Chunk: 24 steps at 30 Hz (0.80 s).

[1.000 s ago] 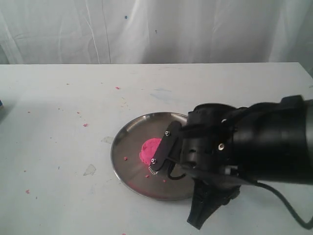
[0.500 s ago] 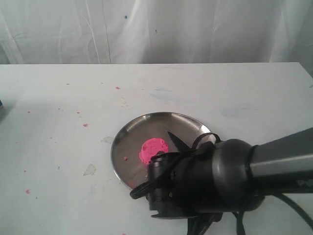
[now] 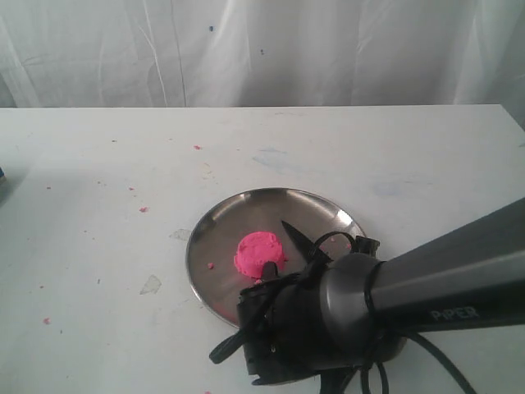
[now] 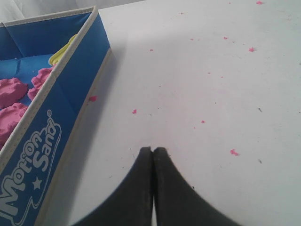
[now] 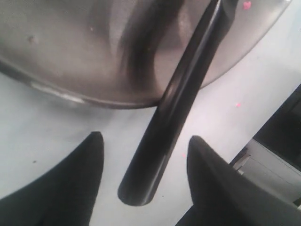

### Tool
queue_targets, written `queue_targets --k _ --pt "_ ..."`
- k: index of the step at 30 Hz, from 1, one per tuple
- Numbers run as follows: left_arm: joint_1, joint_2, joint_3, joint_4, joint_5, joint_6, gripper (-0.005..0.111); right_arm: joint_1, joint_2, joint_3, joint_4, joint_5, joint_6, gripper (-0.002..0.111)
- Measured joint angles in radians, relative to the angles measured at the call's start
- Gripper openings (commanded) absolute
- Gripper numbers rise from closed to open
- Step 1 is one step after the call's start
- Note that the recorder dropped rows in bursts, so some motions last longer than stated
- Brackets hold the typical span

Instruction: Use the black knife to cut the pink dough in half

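- Right tool (image 5: 143,141) spread, astride the long black knife's handle (image 5: 160,136), which overhangs the round steel plate's rim (image 5: 70,96).
- Round pink dough mound (image 3: 259,253) sits whole mid-plate.
- Left tool (image 4: 153,151) pressed together over bare white worktop (image 4: 211,84), beside a blue box (image 4: 56,117).

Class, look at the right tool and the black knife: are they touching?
Apart. In the right wrist view the black knife handle lies between the open fingers of the right tool, with pale table visible on both sides of it.

You're seeing the dough (image 3: 259,254) sitting on the plate (image 3: 221,238), the knife (image 3: 299,239) lying just right of it, handle overhanging the rim.
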Motion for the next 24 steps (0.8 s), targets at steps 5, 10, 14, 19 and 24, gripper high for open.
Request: queue_targets --k 5,10,14,19,24 --pt "0.0 0.0 0.0 0.0 0.0 0.0 0.0 -0.006 0.015 0.002 -0.026 0.018 0.045 0.042" --pt "0.0 0.0 0.0 0.0 0.0 0.0 0.0 -0.036 0.015 0.002 -0.03 0.038 0.056 0.021" --pt "0.0 0.0 0.0 0.0 0.0 0.0 0.0 -0.044 0.015 0.002 -0.03 0.047 0.064 0.002" --pt "0.0 0.0 0.0 0.0 0.0 0.0 0.0 -0.052 0.015 0.002 -0.03 0.055 0.064 0.0" --pt "0.0 0.0 0.0 0.0 0.0 0.0 0.0 -0.081 0.015 0.002 -0.032 0.055 0.064 0.0"
